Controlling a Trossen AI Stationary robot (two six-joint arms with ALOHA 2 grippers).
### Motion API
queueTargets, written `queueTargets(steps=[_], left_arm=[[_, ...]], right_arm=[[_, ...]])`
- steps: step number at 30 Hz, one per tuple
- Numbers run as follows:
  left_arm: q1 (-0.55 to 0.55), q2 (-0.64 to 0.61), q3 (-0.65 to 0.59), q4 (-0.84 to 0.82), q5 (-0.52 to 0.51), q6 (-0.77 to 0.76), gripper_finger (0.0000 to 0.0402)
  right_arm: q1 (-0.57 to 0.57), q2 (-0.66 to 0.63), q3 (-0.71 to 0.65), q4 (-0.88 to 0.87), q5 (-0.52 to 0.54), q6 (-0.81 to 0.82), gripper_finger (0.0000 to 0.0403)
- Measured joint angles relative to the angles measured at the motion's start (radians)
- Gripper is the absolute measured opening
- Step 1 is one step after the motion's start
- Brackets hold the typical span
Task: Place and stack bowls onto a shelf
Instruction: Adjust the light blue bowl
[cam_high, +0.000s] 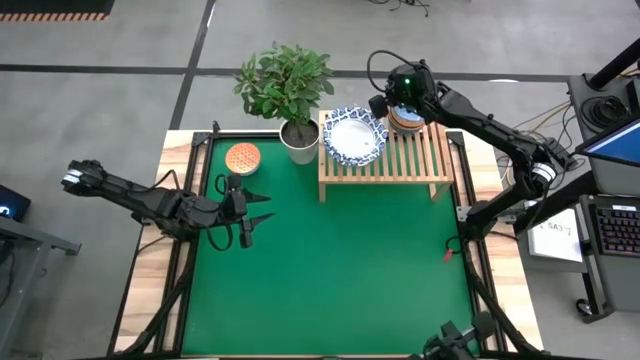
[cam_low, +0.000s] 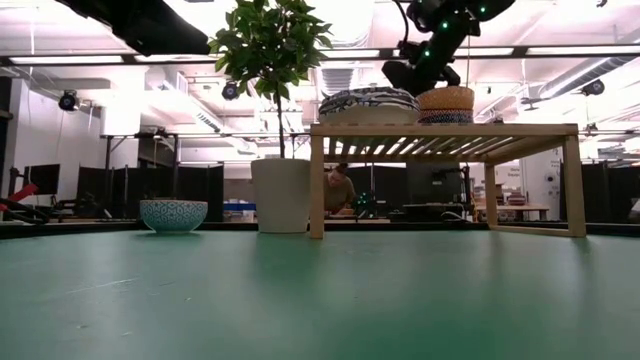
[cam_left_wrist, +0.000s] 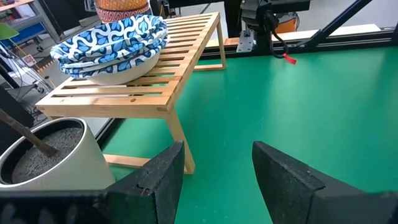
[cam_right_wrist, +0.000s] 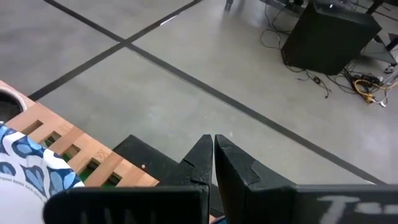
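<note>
A: Shelf (cam_high: 385, 160) first, seen from above: how do the arms sit around it?

B: The right pincer (cam_high: 383, 104) hangs over its far edge, fingers shut and empty, just beside the stack of small bowls (cam_high: 407, 117) at the shelf's far right. The blue-patterned bowls (cam_high: 354, 136) sit stacked on the shelf's left half. The right arm reaches in bent from the counter's (cam_high: 330, 270) right side.

A: And the left?

B: The left pincer (cam_high: 258, 207) is well left of the shelf, high over the green mat, fingers spread and empty, arm stretched from the left. An orange-red bowl (cam_high: 242, 158) lies on the mat left of the plant pot (cam_high: 298, 142), which stands against the shelf's left end.

A: From counter height?

B: The right pincer (cam_low: 408, 70) hovers just above the shelf top, between both stacks. A patterned bowl (cam_low: 173, 214) stands left of the shelf.

A: Left wrist?

B: Open fingers (cam_left_wrist: 163, 180), holding nothing, facing the shelf and its patterned stack (cam_left_wrist: 112, 46).

A: Right wrist?

B: Fingers (cam_right_wrist: 200, 163) pressed together, past the shelf's edge.
</note>
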Motion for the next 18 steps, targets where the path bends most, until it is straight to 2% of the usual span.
queueTargets(steps=[3, 7, 9, 14, 18], left_arm=[[0.000, 0.000, 0.000, 0.000, 0.000, 0.000, 0.0173], [0.000, 0.000, 0.003, 0.001, -0.001, 0.000, 0.0173], [0.000, 0.000, 0.003, 0.000, -0.001, 0.000, 0.0173], [0.000, 0.000, 0.002, 0.000, -0.002, 0.000, 0.0173], [0.000, 0.000, 0.002, 0.000, -0.002, 0.000, 0.0173]], right_arm=[[0.000, -0.001, 0.033, -0.015, 0.004, 0.003, 0.0009], [-0.016, -0.006, 0.107, -0.061, 0.100, -0.026, 0.0009], [-0.050, -0.001, 0.140, -0.113, 0.097, -0.005, 0.0009], [-0.161, 0.040, 0.198, -0.291, -0.012, 0.112, 0.0009], [-0.214, 0.059, 0.229, -0.314, -0.103, 0.156, 0.0009]])
